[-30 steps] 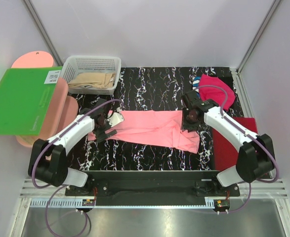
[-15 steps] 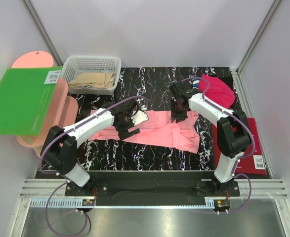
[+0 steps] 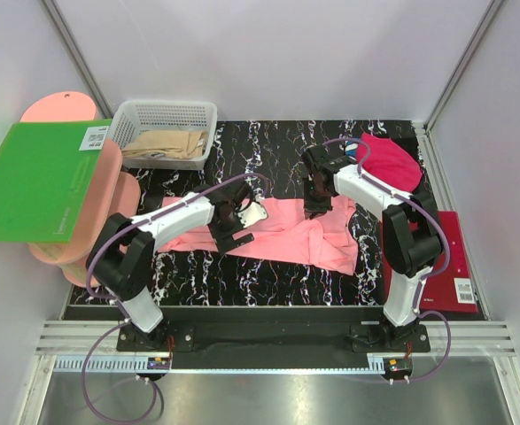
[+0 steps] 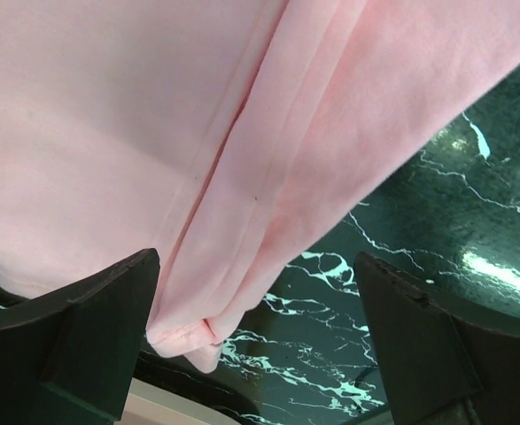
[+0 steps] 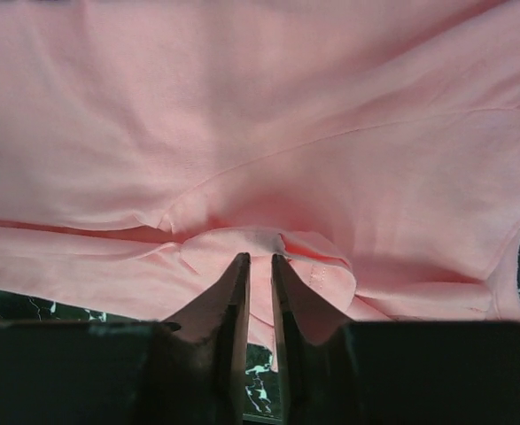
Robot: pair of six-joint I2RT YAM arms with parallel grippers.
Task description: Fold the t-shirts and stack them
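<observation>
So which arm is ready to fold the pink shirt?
Right, probably: the right gripper is nearly shut just above a fold in the salmon-pink t-shirt, while the left gripper is open, only straddling a folded edge.

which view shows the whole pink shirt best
Top external: the whole pink shirt lies spread across the table there. Left wrist shows only a folded edge between the open fingers of the left gripper. Right wrist shows a close patch, with a fold just beyond the right gripper's fingertips.
</observation>
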